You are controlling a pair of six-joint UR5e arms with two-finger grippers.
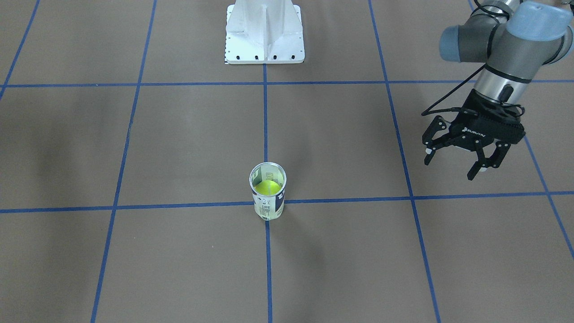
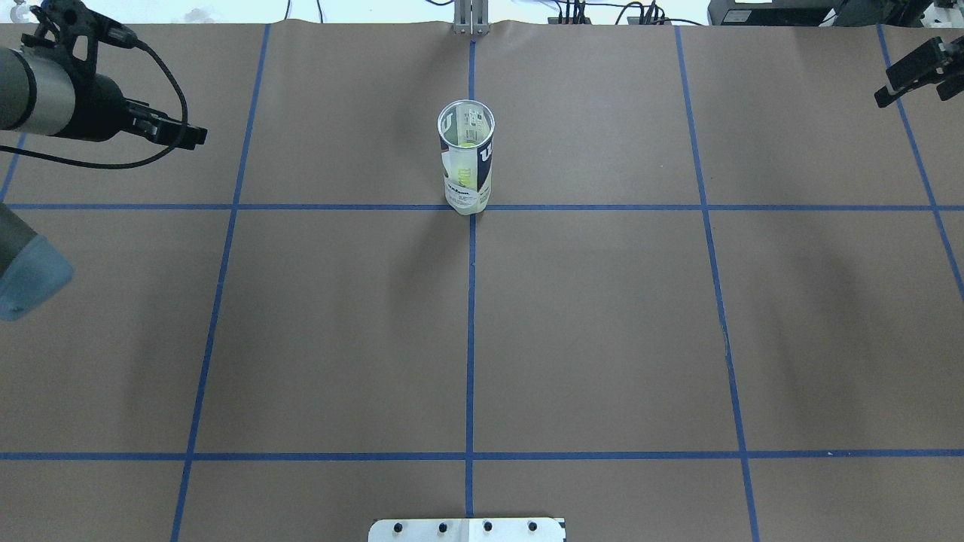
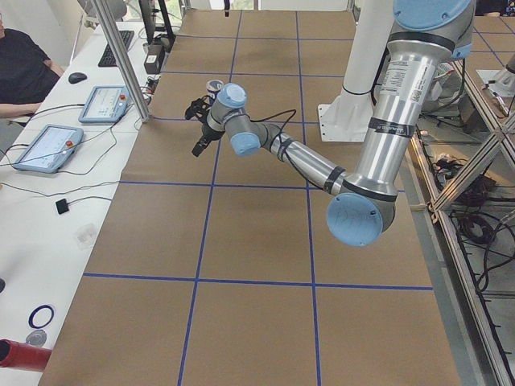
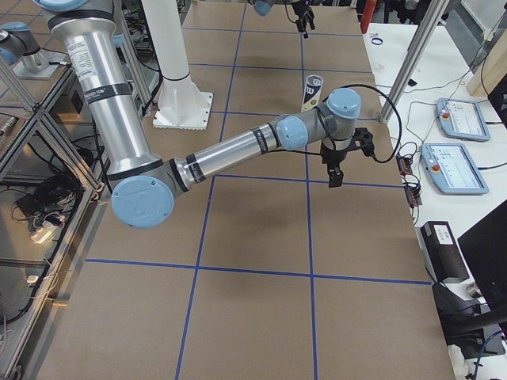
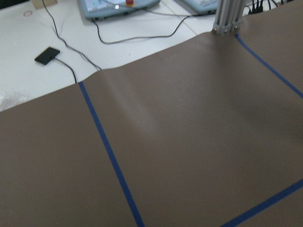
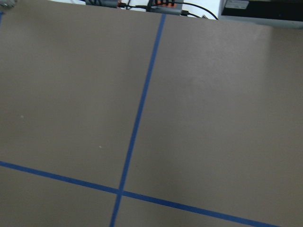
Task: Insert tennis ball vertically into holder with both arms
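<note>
The holder (image 1: 267, 197), a clear can with a navy-and-white label, stands upright and open-topped on the centre blue line. It also shows in the overhead view (image 2: 467, 173) and the right view (image 4: 312, 93). A yellow-green tennis ball (image 1: 266, 187) sits inside it, low in the can. My left gripper (image 1: 452, 167) is open and empty, hanging above the table well off to the side of the holder. My right gripper (image 2: 913, 75) shows partly at the far right corner of the overhead view, fingers apart and empty, far from the holder; it also shows in the right view (image 4: 347, 158).
The white pedestal base (image 1: 264, 36) stands at the robot's side of the table. Blue tape lines grid the brown table cover (image 2: 602, 316). A metal post (image 2: 471, 19) stands at the far edge. Tablets (image 4: 459, 119) and cables lie on the white side table beyond.
</note>
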